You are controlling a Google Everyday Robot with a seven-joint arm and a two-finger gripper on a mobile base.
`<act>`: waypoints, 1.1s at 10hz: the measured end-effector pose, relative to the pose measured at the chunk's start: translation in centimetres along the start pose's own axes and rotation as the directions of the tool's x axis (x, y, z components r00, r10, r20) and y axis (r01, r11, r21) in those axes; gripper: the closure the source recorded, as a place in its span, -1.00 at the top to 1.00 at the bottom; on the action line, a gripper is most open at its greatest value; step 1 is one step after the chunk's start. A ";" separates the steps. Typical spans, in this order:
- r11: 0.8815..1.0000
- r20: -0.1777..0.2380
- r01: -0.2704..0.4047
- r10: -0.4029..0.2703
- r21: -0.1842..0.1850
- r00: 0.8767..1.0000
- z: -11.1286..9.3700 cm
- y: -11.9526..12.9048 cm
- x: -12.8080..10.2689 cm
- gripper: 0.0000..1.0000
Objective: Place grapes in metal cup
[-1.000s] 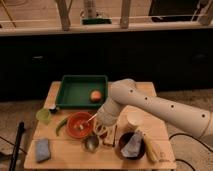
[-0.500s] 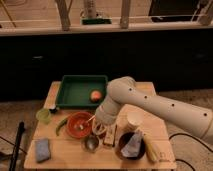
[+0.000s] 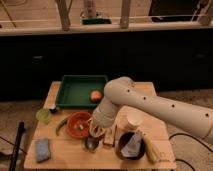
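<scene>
Grapes: not identifiable in this view; the bunch may be under the wrist or inside the gripper, so its position cannot be stated.
Cup (image 3: pixel 91 143): small shiny metal vessel, just in front of the red bowl (image 3: pixel 78 124) and near the table's (image 3: pixel 75 156) front edge. It stands upright with its mouth open to the top, which suits a drop from above.
Gripper (image 3: pixel 95 131): at the right rim of the red bowl, just behind and above the cup. The wrist points downward, a posture consistent with lowering or releasing over the cup.
Gripper state: cannot tell; the tool end merges with the bowl rim and nearby objects, and any load is hidden.
Arm (image 3: pixel 150 102): enters from the right and crosses over the table, hiding the surface behind the cup.
Tray (image 3: pixel 81 90): green, behind the red bowl; an orange fruit (image 3: pixel 95 95) lies in its right front corner, apart from the task.
White cup (image 3: pixel 132 120): right of the red bowl, taller than the cup; not the target.
Dark bowl (image 3: pixel 131 145): right of the cup, holds a pale crumpled item.
Risk, judged: the cup's mouth is narrow and the red bowl adjoins it, so a misaligned release could land in the bowl.
</scene>
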 end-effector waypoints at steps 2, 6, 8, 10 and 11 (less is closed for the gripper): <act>1.000 0.004 0.008 -0.008 -0.007 1.000 0.0 -0.3 -0.7 -0.37; 1.000 0.013 0.017 -0.016 -0.023 1.000 0.0 -0.8 -1.4 0.46; 1.000 0.017 0.016 -0.015 -0.027 1.000 0.1 -1.0 -1.3 0.60; 0.999 0.021 0.013 -0.012 -0.031 1.000 0.0 -1.3 -1.1 0.60; 0.999 0.023 0.013 -0.013 -0.032 1.000 0.0 -1.5 -1.1 0.60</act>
